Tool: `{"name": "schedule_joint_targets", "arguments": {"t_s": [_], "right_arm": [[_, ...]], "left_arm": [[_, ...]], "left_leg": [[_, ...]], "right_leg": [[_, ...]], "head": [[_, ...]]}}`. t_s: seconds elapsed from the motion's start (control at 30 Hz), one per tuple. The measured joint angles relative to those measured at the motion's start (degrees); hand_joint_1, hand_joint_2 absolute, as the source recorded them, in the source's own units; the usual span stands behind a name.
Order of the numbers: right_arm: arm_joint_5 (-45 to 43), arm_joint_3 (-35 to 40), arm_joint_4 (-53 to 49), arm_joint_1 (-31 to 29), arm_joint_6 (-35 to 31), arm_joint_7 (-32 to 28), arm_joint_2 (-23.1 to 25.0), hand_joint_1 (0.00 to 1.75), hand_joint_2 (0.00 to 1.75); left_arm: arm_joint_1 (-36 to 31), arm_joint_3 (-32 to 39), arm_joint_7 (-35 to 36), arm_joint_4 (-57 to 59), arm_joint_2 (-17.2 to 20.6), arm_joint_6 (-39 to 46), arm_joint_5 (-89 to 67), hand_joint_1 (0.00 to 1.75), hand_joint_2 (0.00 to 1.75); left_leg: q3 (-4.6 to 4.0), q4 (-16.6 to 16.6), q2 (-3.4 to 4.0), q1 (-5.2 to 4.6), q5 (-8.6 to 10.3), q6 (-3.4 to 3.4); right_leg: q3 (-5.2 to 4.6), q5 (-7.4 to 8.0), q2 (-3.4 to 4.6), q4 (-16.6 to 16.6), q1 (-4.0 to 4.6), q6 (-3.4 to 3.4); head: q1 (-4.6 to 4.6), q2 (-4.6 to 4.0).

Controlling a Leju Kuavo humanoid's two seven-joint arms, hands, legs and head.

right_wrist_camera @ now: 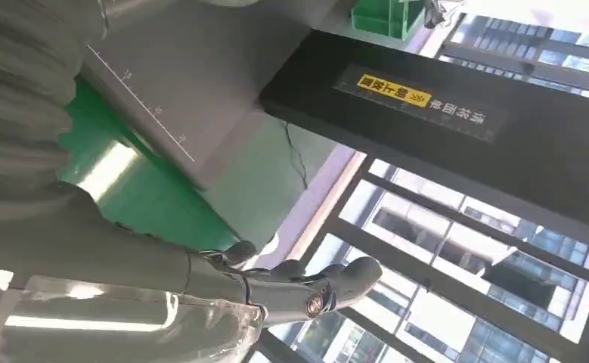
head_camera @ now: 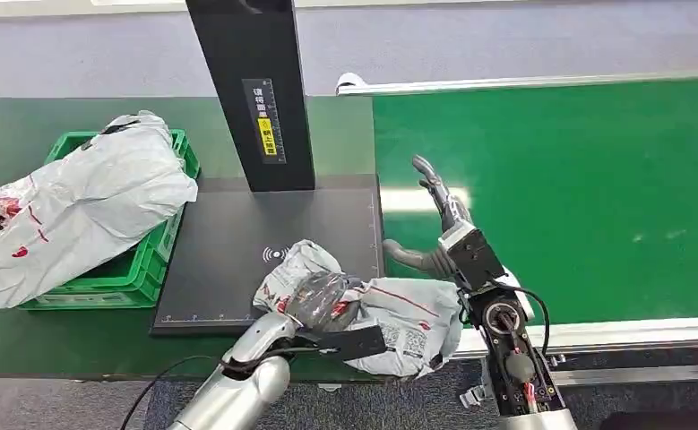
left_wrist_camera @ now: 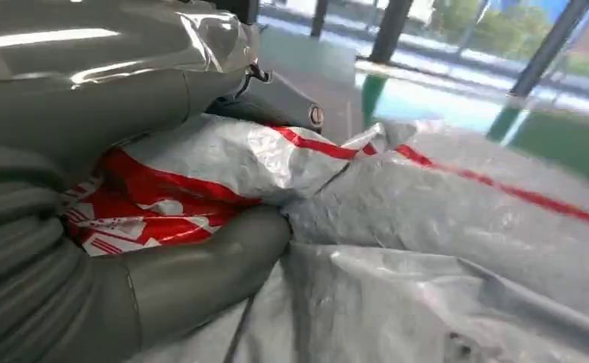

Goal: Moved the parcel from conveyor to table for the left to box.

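Dark green table (head_camera: 345,134) in front of you carries a black scanner pad (head_camera: 228,242); the parcel (head_camera: 363,309) is held above its near right corner, long axis running left to right. Your left hand (head_camera: 318,305) grips the parcel's left end. Your right hand (head_camera: 439,233) hovers just beside its right end, fingers spread, holding nothing. A green crate (head_camera: 152,264) at the left holds another grey bag (head_camera: 76,202).

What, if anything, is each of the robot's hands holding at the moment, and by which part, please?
The left hand grips the grey parcel by its bunched end printed red, above the dark scanner mat. The right hand holds nothing, its fingers spread.
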Motion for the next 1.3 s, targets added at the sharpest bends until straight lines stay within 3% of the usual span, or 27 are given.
{"name": "schedule_joint_targets", "arguments": {"t_s": [0.23,0.63,0.8,0.93,1.07,1.3], "right_arm": [[-0.7,0.0,-0.5,0.3,0.3,0.1,-0.1,0.0,1.75],[-1.0,0.0,-0.6,0.2,0.3,0.0,0.0,0.0,1.75],[-1.9,0.2,-0.6,0.1,-0.3,-0.2,0.0,0.0,1.75],[-2.4,0.4,-0.2,0.1,-1.0,-0.9,-0.3,0.0,1.75],[-3.0,1.3,0.5,0.1,-1.4,-1.2,-0.7,0.0,1.75],[-3.1,2.8,2.1,-0.4,-1.6,-2.0,-0.9,0.0,1.75]], "left_arm": [[3.3,5.2,-14.0,-12.4,-0.4,22.3,15.3,1.75,1.75],[5.4,7.5,-15.2,-18.9,-0.5,24.2,16.9,1.75,1.75],[6.7,9.0,-23.7,-22.2,-1.0,35.1,25.5,1.75,1.75],[8.0,12.5,-25.2,-29.3,-2.8,35.4,23.9,1.75,1.75],[7.0,20.4,-24.4,-31.6,-4.6,35.4,9.7,1.75,1.75],[-2.9,35.7,-20.1,-29.3,-5.9,35.4,-4.7,1.75,1.75]], "left_leg": [[-0.02,0.0,0.01,0.0,0.0,0.0],[-0.03,0.0,0.0,0.0,0.0,0.0],[-0.03,0.0,0.02,0.01,0.0,0.0],[-0.07,0.0,0.0,0.01,0.0,0.0],[-0.03,0.0,0.01,0.0,0.0,0.0],[0.01,0.0,0.0,0.02,0.09,-0.02]], "right_leg": [[-0.03,-0.01,0.0,0.0,0.0,0.0],[-0.02,-0.01,0.0,0.0,0.0,0.0],[-0.04,-0.01,0.0,0.0,0.01,0.0],[-0.03,-0.02,-0.01,0.0,0.01,0.01],[-0.03,-0.01,0.0,0.0,0.0,0.0],[-0.01,0.02,0.0,0.0,0.02,-0.02]], "head": [[-0.02,0.0],[-0.02,0.0],[-0.04,0.02],[-0.02,0.0],[-0.02,0.0],[0.0,0.02]]}}
